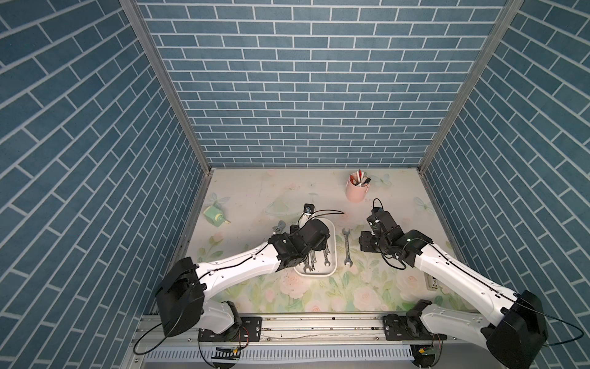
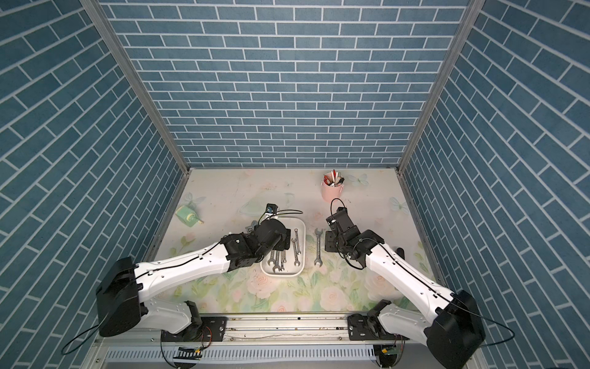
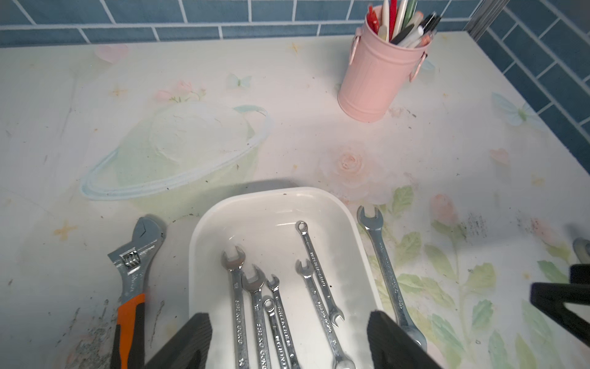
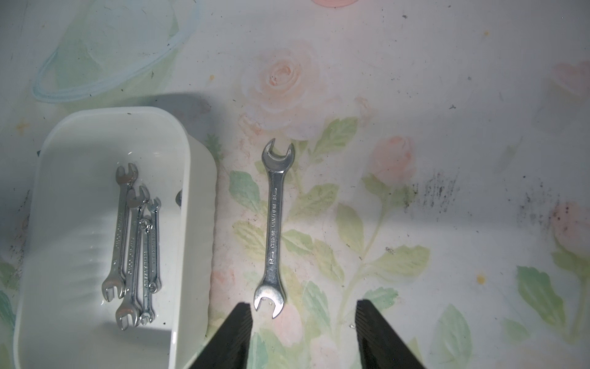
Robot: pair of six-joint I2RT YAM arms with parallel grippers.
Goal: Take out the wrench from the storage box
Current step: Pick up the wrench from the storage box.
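Observation:
The storage box (image 3: 204, 230), a shallow white tub (image 2: 303, 242), sits mid-table with several chrome wrenches (image 3: 255, 306) lying lengthwise inside. My left gripper (image 3: 289, 345) hovers over the box's near half, open, with wrenches below the gap and nothing held. Another open-ended wrench (image 4: 274, 223) lies on the table just right of the box (image 4: 188, 166), seen in both top views (image 1: 346, 247). My right gripper (image 4: 303, 335) is open beside that wrench's near end, apart from it. An orange-handled adjustable wrench (image 3: 134, 271) lies left of the box.
A pink cup of pens (image 1: 357, 190) stands at the back right. A green object (image 1: 215, 217) lies at the far left near the wall. A small white item (image 1: 432, 282) lies under the right arm. Blue brick walls enclose three sides.

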